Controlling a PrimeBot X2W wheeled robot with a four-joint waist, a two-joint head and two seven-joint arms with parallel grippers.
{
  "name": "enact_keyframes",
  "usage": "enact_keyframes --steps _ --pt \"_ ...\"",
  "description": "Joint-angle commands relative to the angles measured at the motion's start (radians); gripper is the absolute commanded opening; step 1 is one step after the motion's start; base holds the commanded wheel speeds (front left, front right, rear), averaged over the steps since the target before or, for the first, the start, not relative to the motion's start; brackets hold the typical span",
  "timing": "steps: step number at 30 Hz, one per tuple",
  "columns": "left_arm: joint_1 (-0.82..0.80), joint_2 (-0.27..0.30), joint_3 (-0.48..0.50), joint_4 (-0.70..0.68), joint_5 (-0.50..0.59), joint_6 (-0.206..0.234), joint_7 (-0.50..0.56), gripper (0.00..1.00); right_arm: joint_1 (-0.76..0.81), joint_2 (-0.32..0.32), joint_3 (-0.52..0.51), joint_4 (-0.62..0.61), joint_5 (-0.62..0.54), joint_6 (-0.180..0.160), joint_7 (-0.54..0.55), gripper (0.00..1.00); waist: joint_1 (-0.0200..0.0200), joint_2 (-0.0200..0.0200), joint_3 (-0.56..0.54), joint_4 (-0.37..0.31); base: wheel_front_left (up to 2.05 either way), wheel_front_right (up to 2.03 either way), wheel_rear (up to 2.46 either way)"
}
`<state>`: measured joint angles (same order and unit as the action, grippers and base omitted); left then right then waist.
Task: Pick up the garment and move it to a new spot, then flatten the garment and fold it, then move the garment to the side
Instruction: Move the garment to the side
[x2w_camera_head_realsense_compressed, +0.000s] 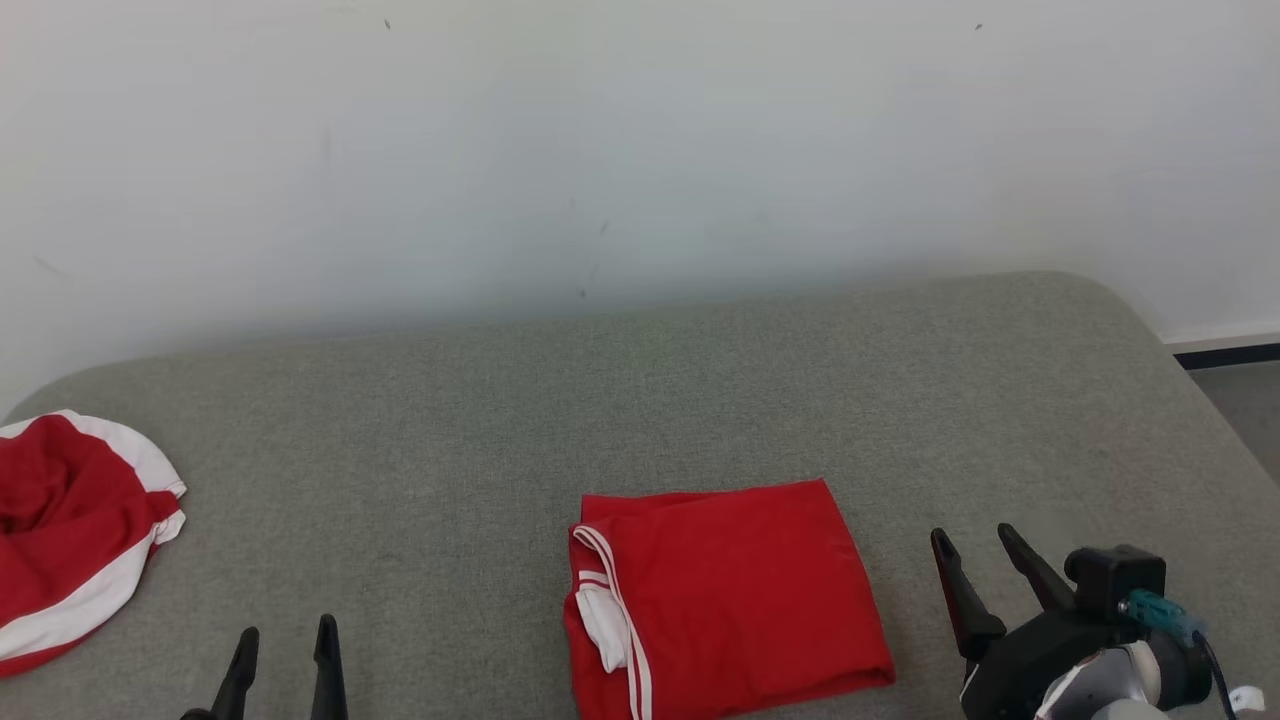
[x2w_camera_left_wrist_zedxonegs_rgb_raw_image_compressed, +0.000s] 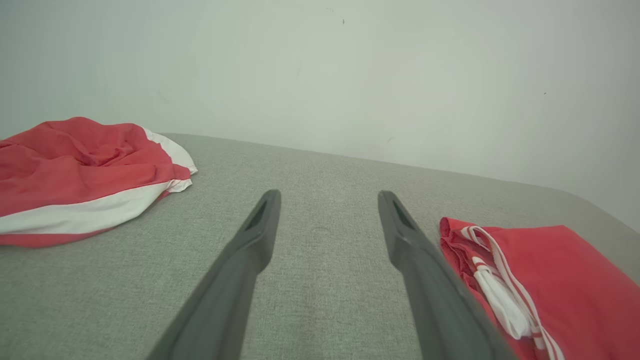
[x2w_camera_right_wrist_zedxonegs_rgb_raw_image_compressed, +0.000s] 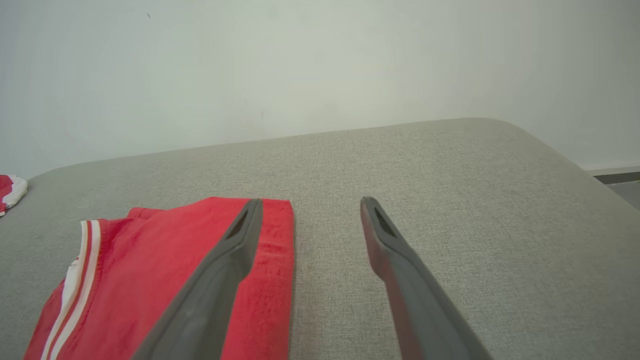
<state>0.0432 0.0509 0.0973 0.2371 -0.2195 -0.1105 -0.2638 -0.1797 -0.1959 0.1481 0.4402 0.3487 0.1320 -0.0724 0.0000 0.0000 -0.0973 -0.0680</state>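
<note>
Folded garment (x2w_camera_head_realsense_compressed: 730, 595), crumpled garment (x2w_camera_head_realsense_compressed: 70, 530), L gripper (x2w_camera_head_realsense_compressed: 287, 627), R gripper (x2w_camera_head_realsense_compressed: 972, 532), 2 each

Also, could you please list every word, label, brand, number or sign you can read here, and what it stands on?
There is no readable text in any view.
The folded red garment has white stripes and a white inner piece, but no lettering.
The crumpled red and white garment is plain too.
The wall has a few dark specks, not writing.
The left gripper and right gripper bear no visible markings.
</note>
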Motion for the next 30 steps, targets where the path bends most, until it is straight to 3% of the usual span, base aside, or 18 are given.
enact_keyframes --steps 1,13,22,30 --pt "0.005 0.000 -0.003 -0.007 0.005 0.002 -0.001 1.00 -0.025 -0.013 -0.001 0.014 0.019 -0.002 0.049 1.00 0.0000 0.0000 0.008 0.008 0.00 0.00 0.00" --pt "-0.019 -0.001 -0.055 -0.008 0.020 -0.004 -0.001 1.00 -0.177 -0.019 -0.007 0.169 0.063 -0.002 0.422 1.00 0.0000 0.0000 0.070 0.101 0.00 0.00 0.00" --pt "-0.042 0.000 -0.080 -0.022 0.013 -0.011 -0.001 1.00 -0.215 0.012 -0.041 0.239 0.083 -0.002 0.491 1.00 0.0000 0.0000 0.125 0.180 0.00 0.00 0.00" --pt "-0.088 0.000 -0.105 -0.020 0.001 -0.015 -0.001 1.00 -0.238 0.006 -0.086 0.319 0.001 -0.002 0.549 1.00 0.0000 0.0000 0.171 0.226 0.00 0.00 0.00"
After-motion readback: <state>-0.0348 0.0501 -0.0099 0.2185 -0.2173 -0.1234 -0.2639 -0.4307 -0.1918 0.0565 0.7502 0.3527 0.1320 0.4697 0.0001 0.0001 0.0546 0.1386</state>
